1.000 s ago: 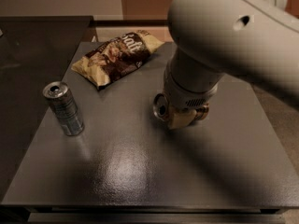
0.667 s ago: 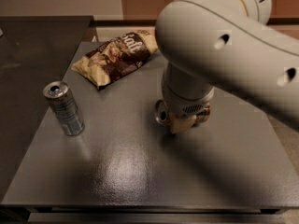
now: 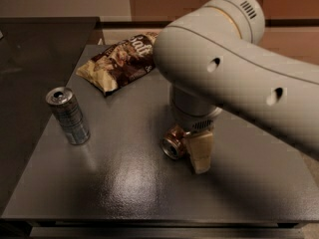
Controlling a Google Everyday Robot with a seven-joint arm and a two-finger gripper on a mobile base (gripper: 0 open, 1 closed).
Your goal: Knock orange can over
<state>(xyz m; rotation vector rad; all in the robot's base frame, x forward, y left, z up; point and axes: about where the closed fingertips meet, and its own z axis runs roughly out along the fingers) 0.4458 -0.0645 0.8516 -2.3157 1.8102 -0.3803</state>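
Dark tabletop (image 3: 124, 188): glossy orange can (image 3: 173, 145) tipped, hand (image 3: 196, 153) alongside.

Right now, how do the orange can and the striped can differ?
Pose: the orange can looks tipped over, top facing front-left; the striped can stands upright.
Colour: orange can copper-brown, striped can silver-blue.
Place: orange can right beside the gripper; striped can alone near the left edge of the table.
Both have silver tops.

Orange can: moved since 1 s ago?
Yes. The orange can sits nearer the front edge of the table than before, judged against the unmoved striped can. The gripper is close beside it.
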